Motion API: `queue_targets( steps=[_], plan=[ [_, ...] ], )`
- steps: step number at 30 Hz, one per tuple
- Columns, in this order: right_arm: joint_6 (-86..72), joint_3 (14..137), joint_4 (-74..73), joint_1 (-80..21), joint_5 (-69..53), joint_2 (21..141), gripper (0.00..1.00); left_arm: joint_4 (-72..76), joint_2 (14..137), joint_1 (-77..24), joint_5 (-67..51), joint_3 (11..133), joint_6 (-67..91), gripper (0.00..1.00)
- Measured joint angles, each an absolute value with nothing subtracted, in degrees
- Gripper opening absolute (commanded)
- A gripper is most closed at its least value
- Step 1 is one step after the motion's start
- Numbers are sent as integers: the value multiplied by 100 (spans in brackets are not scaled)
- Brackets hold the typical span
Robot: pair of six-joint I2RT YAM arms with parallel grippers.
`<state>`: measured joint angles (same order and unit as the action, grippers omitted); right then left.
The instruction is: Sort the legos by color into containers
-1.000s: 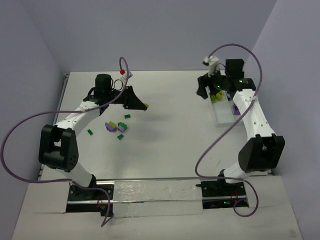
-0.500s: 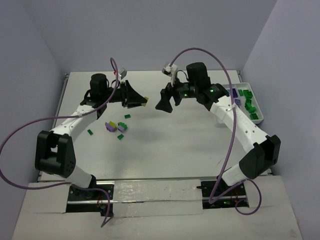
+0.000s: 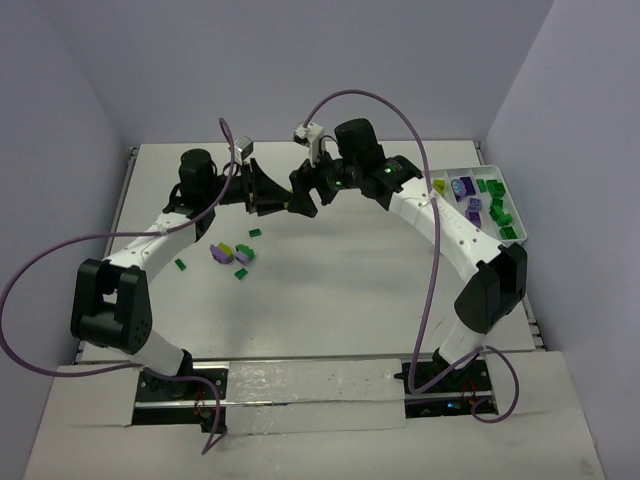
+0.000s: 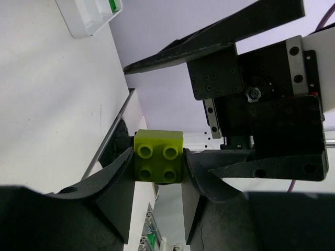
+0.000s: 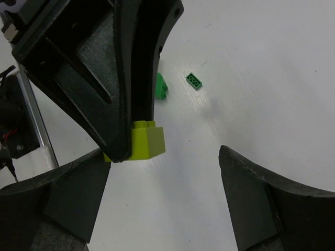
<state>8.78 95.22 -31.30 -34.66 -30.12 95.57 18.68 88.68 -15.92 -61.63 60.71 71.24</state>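
A yellow-green brick (image 4: 158, 163) of glossy plastic, square with four round studs, is clamped between the matte black fingers (image 4: 112, 180) of the left gripper (image 3: 282, 202). It is held up off the desk (image 3: 350, 285), toward the middle of the far edge. The studs face the left wrist camera, and the fingers press flat on two opposite sides.

The right gripper (image 5: 162, 155) meets it nose to nose, its curved black fingers spread wide. One fingertip is just beside the brick and the other well apart from it. Whether the near one touches the brick cannot be told.

On the white, faintly grained desk below lie a dark green plate (image 5: 193, 80), a thin studded oblong, and a chunkier dark green brick (image 5: 162, 88), partly hidden behind the left gripper.

Nearer the left edge sits a cluster of legos (image 3: 235, 256), lavender and yellow-green, with tiny dark green bits lying apart from it.

The containers (image 3: 484, 172), shallow white trays with low rims, stand at the far right corner. They hold lavender, dark green and yellow-green pieces.
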Motion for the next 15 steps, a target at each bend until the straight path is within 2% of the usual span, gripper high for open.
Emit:
queue_targets(
  steps=[2,5,8,9,10,11,12,13,14,15],
  plan=[
    [880,9634,-3151,-3516,-2991,9637,75,1894,8873,-1592,-6155,6059,7166,1],
    [855,9687,-3181,-3583,-3017,9673,46,1948,8873,-1592,-6111,6055,7196,3],
    [904,9709,-3220,-3645,-3037,9673,28,1997,8885,-1590,-6022,6044,7276,9],
    [951,9710,-3225,-3658,-3015,9673,17,1996,8890,-1586,-5997,6039,7335,13],
    [1000,9710,-3226,-3662,-2992,9673,6,1996,8899,-1583,-5968,6037,7390,24],
    [1035,9710,-3227,-3662,-2980,9673,2,1999,8905,-1581,-5957,6035,7435,39],
    [1044,9710,-3228,-3662,-2975,9673,0,2001,8909,-1581,-5958,6034,7450,57],
    [1038,9710,-3229,-3662,-2969,9673,0,2007,8910,-1581,-5964,6034,7444,83],
    [1030,9710,-3228,-3662,-2972,9672,0,2012,8910,-1574,-5971,6034,7407,97],
    [1025,9710,-3229,-3662,-2979,9667,0,2001,8910,-1552,-5979,6036,7311,99]
  ],
)
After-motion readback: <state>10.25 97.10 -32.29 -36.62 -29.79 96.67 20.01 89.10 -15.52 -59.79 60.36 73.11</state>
